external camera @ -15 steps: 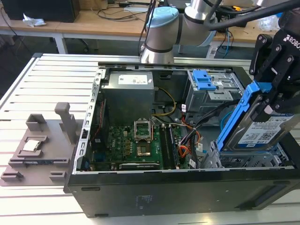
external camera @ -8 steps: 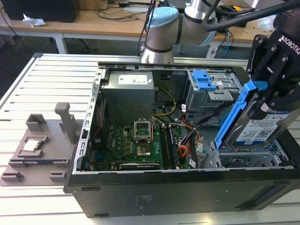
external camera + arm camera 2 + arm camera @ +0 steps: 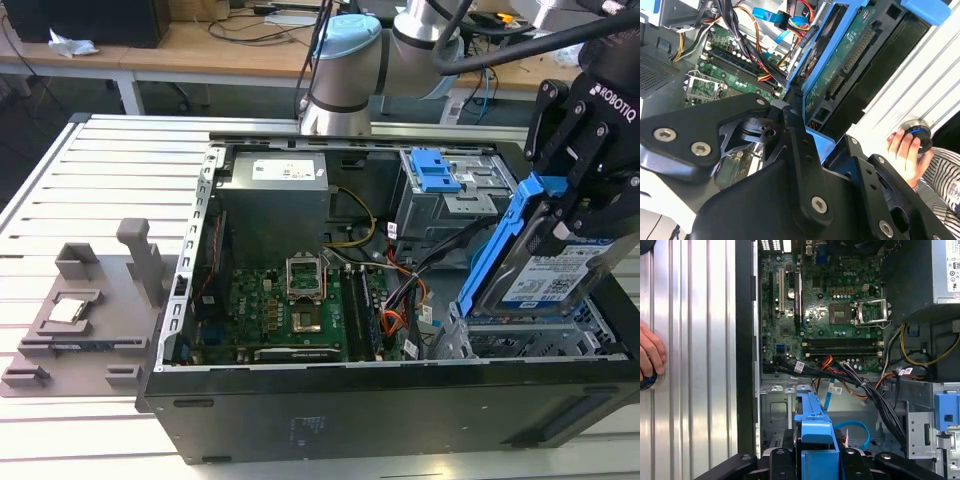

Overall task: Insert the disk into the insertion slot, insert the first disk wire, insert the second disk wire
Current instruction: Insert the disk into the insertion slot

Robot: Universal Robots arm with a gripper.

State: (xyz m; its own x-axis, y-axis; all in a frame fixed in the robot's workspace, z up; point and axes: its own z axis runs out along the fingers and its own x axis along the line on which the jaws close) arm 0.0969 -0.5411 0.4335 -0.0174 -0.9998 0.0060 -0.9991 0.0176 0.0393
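My gripper (image 3: 568, 222) is shut on the disk (image 3: 548, 278), a silver drive with a white-and-blue label in a bright blue caddy. The disk stands steeply tilted at the exterior view's right, its lower end at the top of the insertion slot (image 3: 520, 342), a silver perforated cage in the case's near corner. In the first wrist view the blue caddy (image 3: 812, 422) sits between the black fingers (image 3: 782, 457). The second wrist view shows the disk's green circuit board (image 3: 840, 65). The first disk wire (image 3: 826, 361), red and orange, lies loose by the motherboard. The second disk wire (image 3: 860, 426) curls in a light-blue loop beside the cage.
A larger grey cage with a blue clip (image 3: 438, 170) stands behind the slot. Black cable bundles (image 3: 875, 400) run past it. A grey fixture (image 3: 90, 300) rests on the slatted table at the exterior view's left. A person's hand (image 3: 649, 356) rests on a round knob.
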